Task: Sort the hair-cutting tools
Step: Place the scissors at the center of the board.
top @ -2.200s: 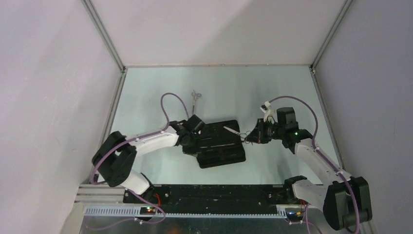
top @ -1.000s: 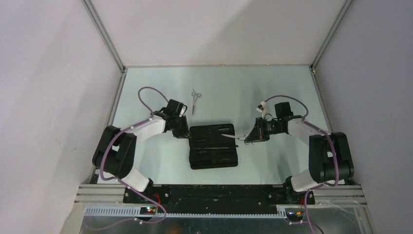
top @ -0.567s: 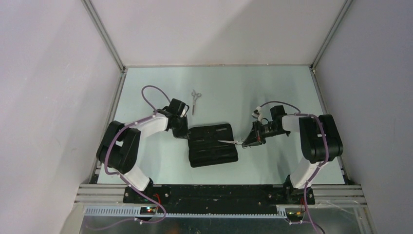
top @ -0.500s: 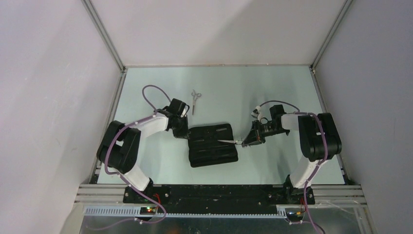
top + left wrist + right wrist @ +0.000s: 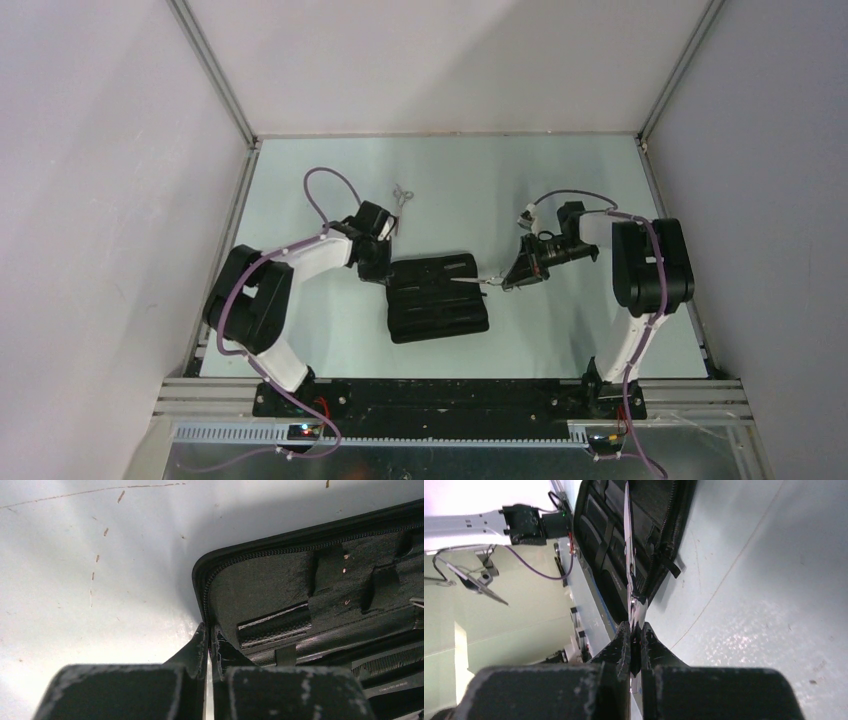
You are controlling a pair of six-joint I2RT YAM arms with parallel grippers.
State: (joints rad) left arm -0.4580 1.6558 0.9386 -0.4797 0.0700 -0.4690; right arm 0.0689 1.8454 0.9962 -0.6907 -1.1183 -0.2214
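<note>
While the top view shows the open black case (image 5: pixel 437 298) lying between both arms, the right end effector (image 5: pixel 507 281) pinches one pair of scissors (image 5: pixel 472 282), whose blades reach out ahead of it over the case's edge. A second pair of scissors (image 5: pixel 402 194) lies loose on the surface (image 5: pixel 560 180) just beyond the left end effector (image 5: pixel 381 270).

From the left wrist, that end effector is pressed together on the case's zipper rim. A black comb (image 5: pixel 382 661) sits inside the case to its right.

From the right wrist, the blades point over the case's inside and are not tucked in.

By my reading, one tool is stowed, one is midway and one is untouched.
</note>
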